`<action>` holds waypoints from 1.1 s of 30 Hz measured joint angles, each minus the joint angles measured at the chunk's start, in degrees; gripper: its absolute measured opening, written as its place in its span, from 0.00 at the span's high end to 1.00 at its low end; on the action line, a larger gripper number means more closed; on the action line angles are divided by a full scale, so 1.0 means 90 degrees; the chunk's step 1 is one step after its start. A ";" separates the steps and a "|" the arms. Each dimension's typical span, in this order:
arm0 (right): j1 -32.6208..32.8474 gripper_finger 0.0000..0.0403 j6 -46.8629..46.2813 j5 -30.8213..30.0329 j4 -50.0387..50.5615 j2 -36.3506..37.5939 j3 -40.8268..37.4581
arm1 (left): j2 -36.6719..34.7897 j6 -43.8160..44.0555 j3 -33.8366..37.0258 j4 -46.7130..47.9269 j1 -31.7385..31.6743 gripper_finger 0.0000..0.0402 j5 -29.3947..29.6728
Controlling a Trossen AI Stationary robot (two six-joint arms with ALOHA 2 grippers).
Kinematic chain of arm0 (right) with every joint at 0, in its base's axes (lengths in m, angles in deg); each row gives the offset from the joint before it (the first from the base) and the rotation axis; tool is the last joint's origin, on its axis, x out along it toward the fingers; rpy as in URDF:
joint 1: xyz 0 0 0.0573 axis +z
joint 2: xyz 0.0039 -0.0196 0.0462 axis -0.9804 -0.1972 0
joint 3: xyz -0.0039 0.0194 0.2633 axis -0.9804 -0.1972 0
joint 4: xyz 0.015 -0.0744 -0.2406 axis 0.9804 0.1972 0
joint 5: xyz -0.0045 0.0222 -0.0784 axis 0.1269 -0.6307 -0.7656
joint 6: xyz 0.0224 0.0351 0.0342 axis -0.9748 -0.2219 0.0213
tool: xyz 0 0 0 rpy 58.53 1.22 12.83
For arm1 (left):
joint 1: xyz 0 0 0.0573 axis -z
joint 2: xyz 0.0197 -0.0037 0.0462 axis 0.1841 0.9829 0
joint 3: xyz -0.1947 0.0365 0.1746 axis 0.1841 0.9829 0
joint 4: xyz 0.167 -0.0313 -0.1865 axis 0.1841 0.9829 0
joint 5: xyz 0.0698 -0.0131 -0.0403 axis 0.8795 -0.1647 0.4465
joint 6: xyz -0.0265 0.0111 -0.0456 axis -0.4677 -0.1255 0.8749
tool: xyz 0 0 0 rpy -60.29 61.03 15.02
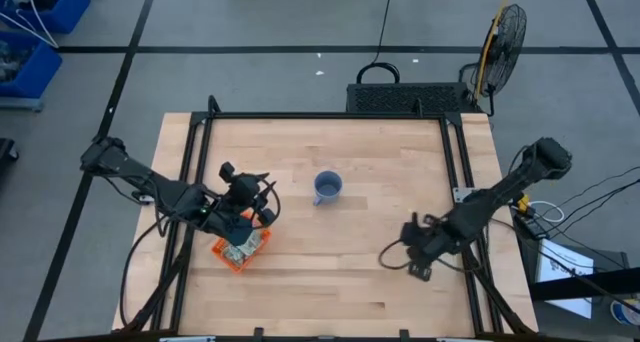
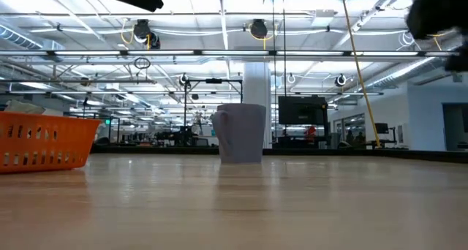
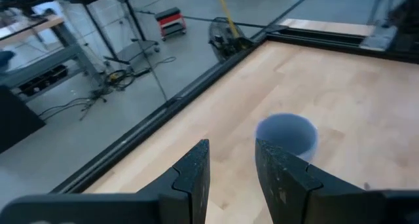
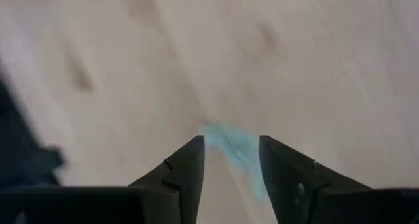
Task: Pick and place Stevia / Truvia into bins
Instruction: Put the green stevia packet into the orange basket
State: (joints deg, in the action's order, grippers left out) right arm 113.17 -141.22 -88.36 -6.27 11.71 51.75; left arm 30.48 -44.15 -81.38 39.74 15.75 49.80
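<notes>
Now the right gripper (image 4: 230,160) sits low over the tabletop (image 1: 380,272) on the right side, jaws apart, with a pale green packet (image 4: 237,149) lying between them, seemingly flat on the wood and not gripped. The likely trouble is in the pinch: a packet this thin could slide out ahead of the closing jaws, or the tips could scrape the wood and close on nothing. The view is blurred, so I cannot tell whether the tips touch the paper.

The left gripper (image 3: 230,175) hangs above the orange bin (image 1: 226,255) at the tabletop's left front, jaws apart and empty. From above, the bin shows a heap of pale packets (image 1: 242,247) inside; how many I cannot count. A carry across from the right would have to pass near the left arm, so a clash there is a risk.

A blue-grey mug (image 1: 327,187) stands upright near the middle; its inside looks empty from above.
</notes>
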 joint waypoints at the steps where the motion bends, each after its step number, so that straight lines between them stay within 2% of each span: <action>1: 0.0091 0.64 -0.0317 -0.0093 0.0045 0.0188 -0.0264 | 0.0000 -0.0002 0.0000 -0.0002 -0.0063 0.68 0.0032; 5: 0.0304 0.63 -0.1259 -0.0115 -0.0080 0.0621 -0.1321 | 0.0000 -0.0002 0.0000 -0.0038 -0.0341 0.68 0.0065; 9: 0.0437 0.63 -0.1531 0.0459 -0.0765 0.0652 -0.2179 | 0.0010 0.0006 0.0000 -0.0049 -0.0556 0.68 -0.0137; 15: 0.0466 0.65 -0.1772 0.0524 -0.1050 0.0668 -0.2481 | 0.0027 -0.0005 0.0000 -0.0048 -0.0738 0.68 -0.0216; 19: 0.0466 0.73 -0.1551 0.0515 -0.1059 0.0669 -0.2482 | 0.0027 -0.0017 0.0000 -0.0033 -0.0761 0.68 -0.0356; 22: 0.0466 0.85 -0.1411 0.0487 -0.1233 0.0667 -0.2486 | 0.0027 -0.0017 0.0000 -0.0006 -0.0759 0.68 -0.0480; 25: 0.0461 0.97 -0.1166 0.0296 -0.1675 0.0655 -0.2438 | 0.0027 -0.0017 0.0000 0.0000 -0.0754 0.68 -0.0596; 27: 0.0417 0.97 -0.0864 0.0129 -0.1814 0.0621 -0.2269 | 0.0027 -0.0017 0.0000 0.0001 -0.0754 0.68 -0.0598; 30: 0.0318 0.97 -0.0664 -0.0563 -0.2079 0.0648 -0.1851 | 0.0027 -0.0017 0.0000 0.0015 -0.0754 0.68 -0.0599; 33: 0.0163 0.98 0.0346 -0.1321 -0.3030 0.0623 -0.1566 | 0.0024 -0.0087 0.0000 0.0016 -0.0754 0.68 -0.0600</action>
State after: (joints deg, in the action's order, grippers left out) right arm 114.63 -138.11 -100.24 -33.53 17.32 37.66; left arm 30.70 -44.93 -81.38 39.89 8.96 44.39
